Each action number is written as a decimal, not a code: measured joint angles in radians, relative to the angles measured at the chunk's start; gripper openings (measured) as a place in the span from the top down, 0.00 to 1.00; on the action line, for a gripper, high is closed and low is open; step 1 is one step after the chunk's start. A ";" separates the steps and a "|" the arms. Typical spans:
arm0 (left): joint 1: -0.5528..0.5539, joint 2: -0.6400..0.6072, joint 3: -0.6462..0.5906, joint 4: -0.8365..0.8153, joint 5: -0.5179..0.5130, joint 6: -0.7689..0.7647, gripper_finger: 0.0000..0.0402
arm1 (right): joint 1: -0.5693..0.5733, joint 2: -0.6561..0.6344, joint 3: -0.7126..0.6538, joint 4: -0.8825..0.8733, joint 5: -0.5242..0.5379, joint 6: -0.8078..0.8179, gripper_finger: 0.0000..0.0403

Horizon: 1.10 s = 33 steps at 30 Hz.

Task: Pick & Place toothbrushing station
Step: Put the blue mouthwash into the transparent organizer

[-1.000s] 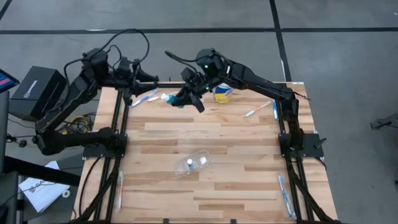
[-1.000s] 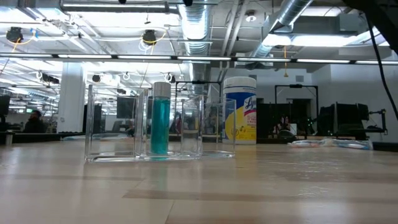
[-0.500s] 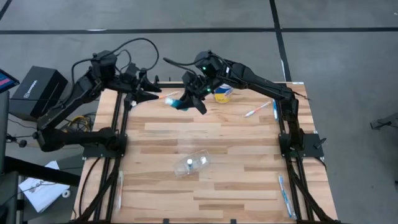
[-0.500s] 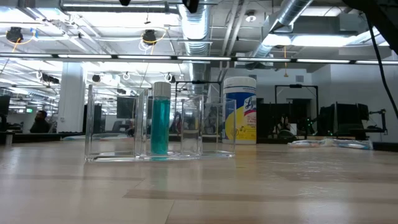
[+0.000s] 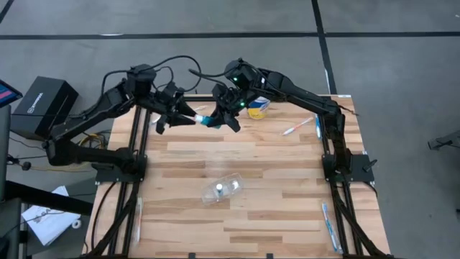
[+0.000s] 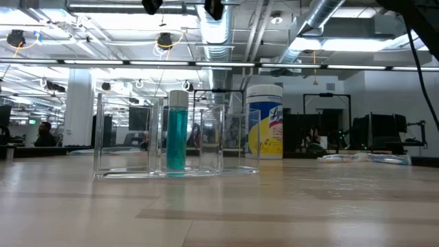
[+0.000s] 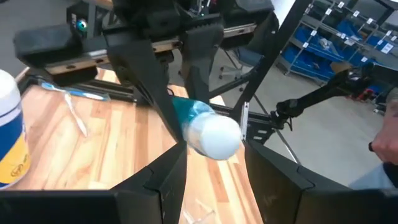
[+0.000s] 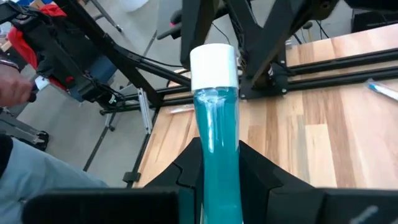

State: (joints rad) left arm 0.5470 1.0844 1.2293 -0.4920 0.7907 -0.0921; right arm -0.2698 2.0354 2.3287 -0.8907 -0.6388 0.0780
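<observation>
Wooden tabletop, both arms at its far edge. Clear organizer sits mid-tabletop nearer the front edge w/ one teal tube standing in it. Lysol canister by far edge; toothbrush near right edge. Right gripper fingers clamped on a 2nd teal tube w/ white cap, held in air. Left gripper at the cap end, fingers spread either side of the cap.

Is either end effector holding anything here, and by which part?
The right end effector grips the teal tube around its body. The left end effector closes in at its white cap; whether it grips is unclear.
</observation>
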 joint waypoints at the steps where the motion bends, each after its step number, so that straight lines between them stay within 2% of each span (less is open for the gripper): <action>1: -0.007 0.001 0.000 0.000 -0.011 -0.002 0.61 | -0.001 0.000 0.000 0.000 -0.001 0.000 0.86; 8: -0.013 0.016 0.038 0.006 -0.073 -0.010 0.61 | -0.004 0.047 0.001 0.016 -0.018 0.000 0.86; 14: -0.007 0.032 0.079 -0.008 -0.079 0.004 0.61 | 0.003 0.049 0.000 0.050 -0.018 0.010 0.86; 19: 0.018 0.032 0.078 -0.124 -0.094 0.057 0.61 | -0.022 0.041 0.000 0.027 -0.017 0.020 0.86; 33: 0.024 0.037 0.079 -0.131 -0.086 0.061 0.61 | -0.030 0.039 0.000 0.012 -0.019 -0.007 0.86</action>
State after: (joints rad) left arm 0.5709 1.1212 1.3081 -0.6226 0.7050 -0.0307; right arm -0.2996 2.0747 2.3287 -0.8782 -0.6573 0.0708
